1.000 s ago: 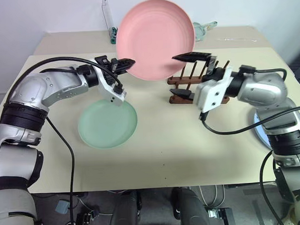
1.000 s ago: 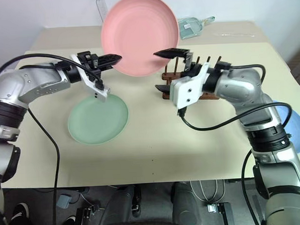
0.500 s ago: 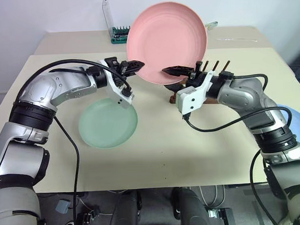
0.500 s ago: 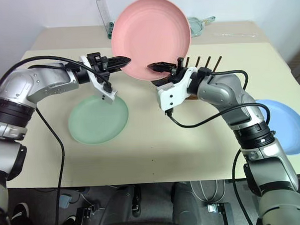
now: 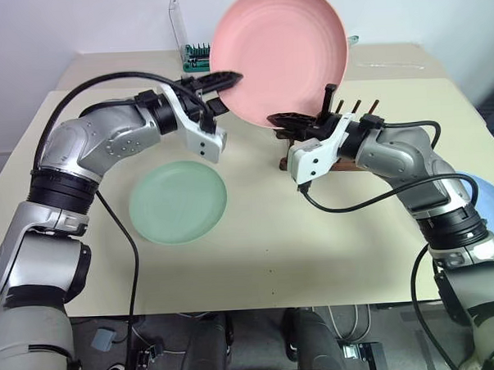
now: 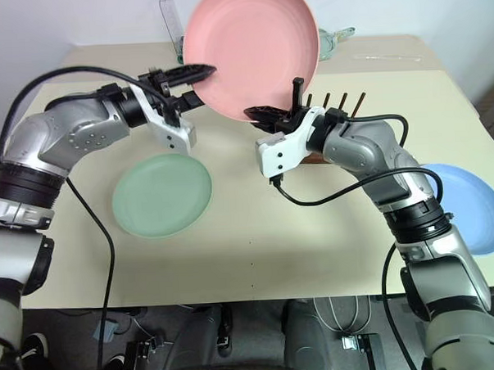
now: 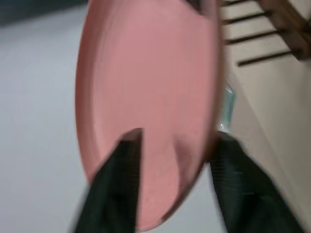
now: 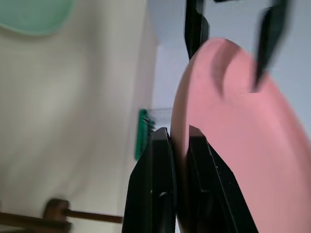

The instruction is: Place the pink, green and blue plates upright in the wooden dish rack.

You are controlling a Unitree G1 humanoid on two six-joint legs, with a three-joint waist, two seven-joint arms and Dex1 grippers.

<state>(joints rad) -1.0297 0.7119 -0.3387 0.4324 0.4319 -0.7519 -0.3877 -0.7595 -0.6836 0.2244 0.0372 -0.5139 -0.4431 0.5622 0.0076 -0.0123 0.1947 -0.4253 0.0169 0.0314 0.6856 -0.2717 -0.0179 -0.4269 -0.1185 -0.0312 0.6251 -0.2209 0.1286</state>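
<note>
The pink plate (image 5: 280,52) stands upright in the air above the back of the table. My right gripper (image 8: 177,131) is shut on its lower rim, one finger on each face. My left gripper (image 7: 177,138) is open at the plate's left rim, its fingers (image 7: 121,184) spread to either side of the edge. The green plate (image 5: 178,202) lies flat on the table below my left arm. At the table's right edge rests the blue plate (image 6: 469,204). The wooden dish rack (image 5: 284,161) sits behind my right gripper, largely hidden by it, its pegs sticking up.
A green bit case (image 5: 196,54) and a clear upright holder stand on a second table at the back. A pale teal object (image 6: 333,44) lies at the back right. My arms' black cables hang over the table's middle.
My right gripper has closed on the pink plate's lower rim. My left gripper has rolled and opened off the plate's left rim. The plate sits slightly higher and further right.
</note>
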